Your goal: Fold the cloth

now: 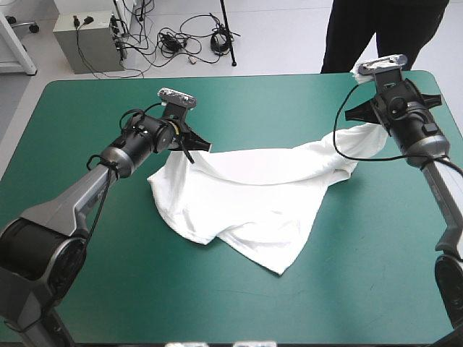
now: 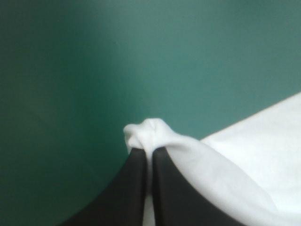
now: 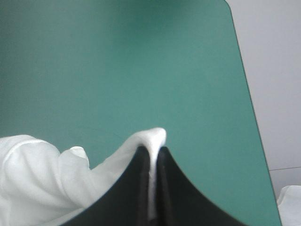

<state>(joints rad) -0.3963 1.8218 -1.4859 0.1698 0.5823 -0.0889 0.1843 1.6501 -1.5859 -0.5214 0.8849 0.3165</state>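
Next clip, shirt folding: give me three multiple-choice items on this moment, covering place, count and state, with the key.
1. Where is the T-shirt on the table?
A. around the middle
B. at the near left corner
C. hanging off the near edge
2. How many tools grip it?
A. none
B. one
C. two
3. What is its state?
A. neatly folded
B. loosely spread, creased
C. rolled into a ball
1 A: the high view shows it mid-table.
2 C: the left tool and right tool each pinch white fabric.
3 B: it lies open and wrinkled, two ends lifted.
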